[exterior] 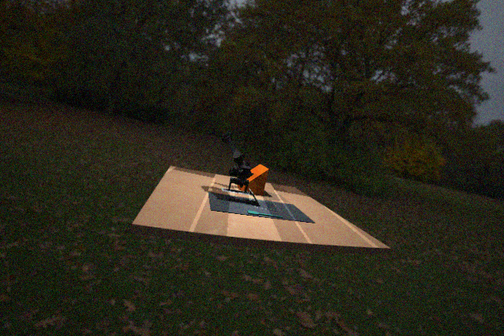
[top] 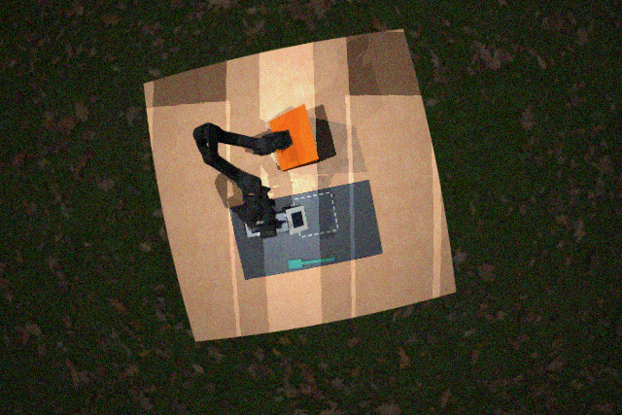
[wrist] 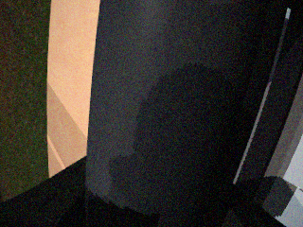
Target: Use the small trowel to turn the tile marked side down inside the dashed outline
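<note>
My gripper [top: 283,218] [exterior: 239,190] is low over the left part of the dark mat [top: 362,234] [exterior: 298,216]. It is shut on what looks like the small trowel. The arm hides most of that tool; a pale part of it shows just left of the tile. The tile [top: 296,220] has a pale border and a dark square marking, which faces up towards the top camera. In the exterior view it stands steeply tilted, its left edge raised and its right edge low at the mat. It overlaps the left side of the dashed outline [top: 330,192] as seen from above. The wrist view is mostly dark.
A teal flat-bladed tool [top: 294,263] [exterior: 256,212] lies near the mat's front edge. A tall orange block [top: 303,123] [exterior: 259,186] stands behind the mat, beside the arm. A pale flat piece shows under the gripper's left side. Shadow bands cross the table [top: 401,269].
</note>
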You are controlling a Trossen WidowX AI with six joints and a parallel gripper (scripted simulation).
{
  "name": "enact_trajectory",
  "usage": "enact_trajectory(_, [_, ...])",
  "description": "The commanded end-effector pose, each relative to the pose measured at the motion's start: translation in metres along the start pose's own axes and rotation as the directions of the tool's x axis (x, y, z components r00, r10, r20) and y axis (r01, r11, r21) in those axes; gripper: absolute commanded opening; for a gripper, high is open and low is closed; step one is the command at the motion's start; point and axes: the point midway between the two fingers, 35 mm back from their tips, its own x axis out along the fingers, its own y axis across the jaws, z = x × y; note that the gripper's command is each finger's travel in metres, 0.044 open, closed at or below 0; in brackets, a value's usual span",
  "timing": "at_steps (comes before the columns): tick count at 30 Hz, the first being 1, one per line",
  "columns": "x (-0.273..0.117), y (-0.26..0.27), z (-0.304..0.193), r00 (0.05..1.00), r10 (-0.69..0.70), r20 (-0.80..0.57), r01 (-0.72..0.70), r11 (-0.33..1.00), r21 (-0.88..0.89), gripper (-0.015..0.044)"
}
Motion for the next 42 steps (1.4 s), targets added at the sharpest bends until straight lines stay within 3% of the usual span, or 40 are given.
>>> enact_trajectory(1, [-0.004,0.006,-0.013,1.0,0.01,-0.006,-0.01,1.0,0.004,0.0])
enact_trajectory(26, [-0.003,0.004,-0.059,1.0,0.009,-0.007,-0.009,1.0,0.005,0.0])
enact_trajectory(42, [-0.019,0.023,-0.01,1.0,0.01,-0.006,-0.01,1.0,0.005,0.0])
